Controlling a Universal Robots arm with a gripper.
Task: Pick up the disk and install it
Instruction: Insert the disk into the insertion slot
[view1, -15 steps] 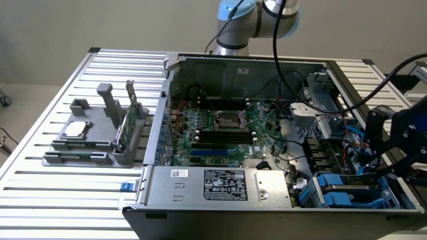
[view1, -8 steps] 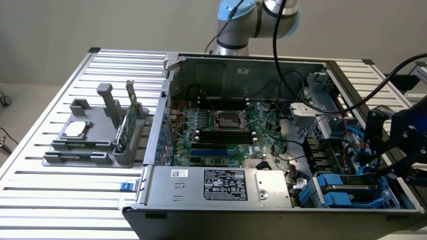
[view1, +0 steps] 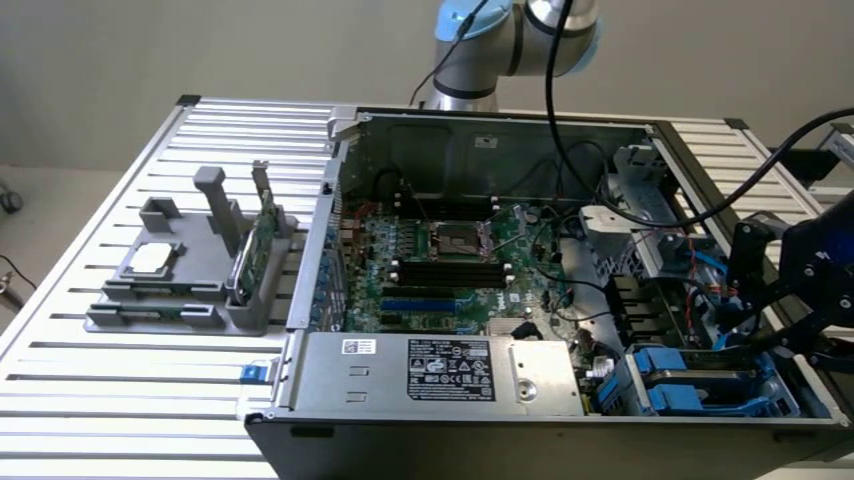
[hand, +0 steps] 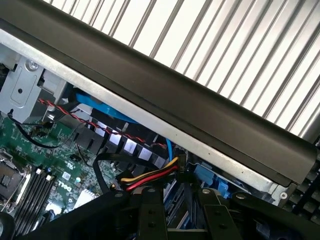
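1. Grey slatted metal of the bench (view1: 120, 400) lies bare along the near edge and on the exterior view's left, leaving open room around the opened computer case (view1: 307, 300)
2. Framed in blue, the disk (view1: 687, 385) lies flat in the case's near corner on the exterior view's right, beside the silver power supply (view1: 441, 370)
3. The black jaws hang just above and beyond the disk, near the case's rim; released or clenched, I cannot tell
4. The wrist view adds the case's dark wall (hand: 200, 115) passing close by, and a red, yellow and black cable bundle (hand: 150, 177) near the jaws
5. The green motherboard (view1: 454, 250) fills the case's middle
6. Just beside the case on the exterior view's left, a grey fixture (view1: 187, 300) holds a square silver chip (view1: 151, 258) and an upright green card (view1: 256, 240)
7. The arm's base (view1: 467, 90) stands behind the far wall
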